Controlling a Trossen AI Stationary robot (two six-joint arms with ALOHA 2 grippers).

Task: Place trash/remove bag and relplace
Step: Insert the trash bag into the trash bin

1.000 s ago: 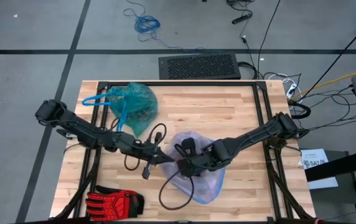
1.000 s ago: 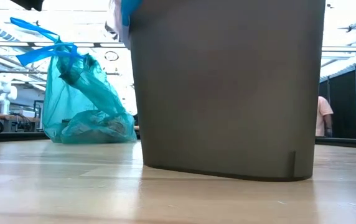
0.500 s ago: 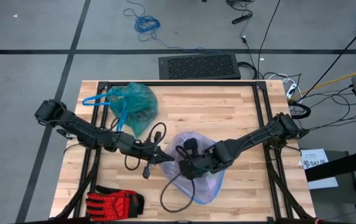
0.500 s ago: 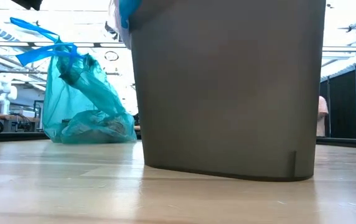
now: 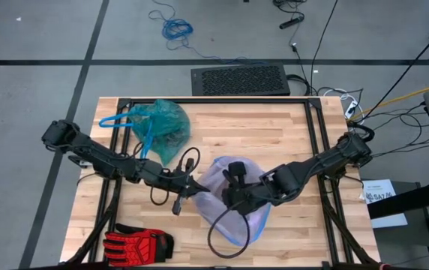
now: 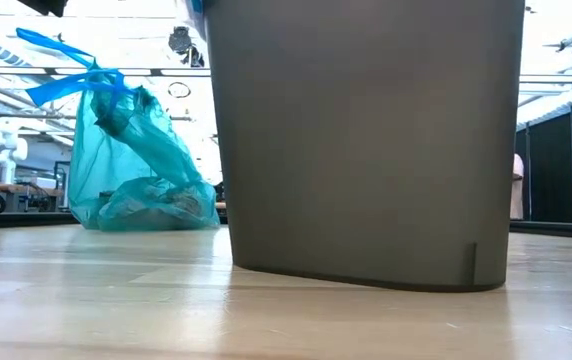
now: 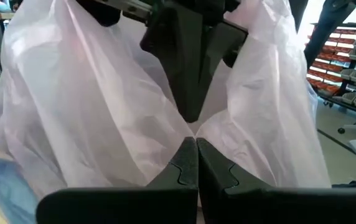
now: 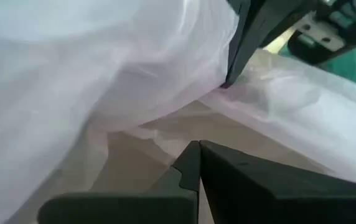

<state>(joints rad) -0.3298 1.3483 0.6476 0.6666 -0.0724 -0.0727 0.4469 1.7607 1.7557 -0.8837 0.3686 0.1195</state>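
Note:
The teal bag point(image 5: 162, 127), its blue drawstrings tied, sits on its base at the table's far left and also shows in the low view as the teal bag point(image 6: 131, 165). No loose trash shows. A pale lilac bag point(image 5: 248, 221) is draped over the grey bin point(image 6: 366, 140) at the table's middle. My left gripper point(image 5: 202, 192) and my right gripper point(image 5: 216, 198) meet tip to tip at the lilac bag's left side, both shut, only the left one on its film. My left gripper pinches the lilac bag's thin film point(image 7: 165, 134) between its two shut fingers, coming level from the table's left. Folds of the film run out from the pinch, and the film hangs in loose sheets on both sides. My right gripper is shut and empty just opposite, its fingers point(image 7: 187, 74) slanting down from the table's right. One layer or several, I cannot tell.
A red-and-black glove point(image 5: 138, 244) lies at the near left corner. Black cables point(image 5: 181, 169) loop over the table between the arms and near the bin. The bin fills most of the low view.
My right gripper has risen, still shut. The bag's film has been drawn up, and its outline over the bin is about as wide as before. The left arm and the teal bag have kept still.

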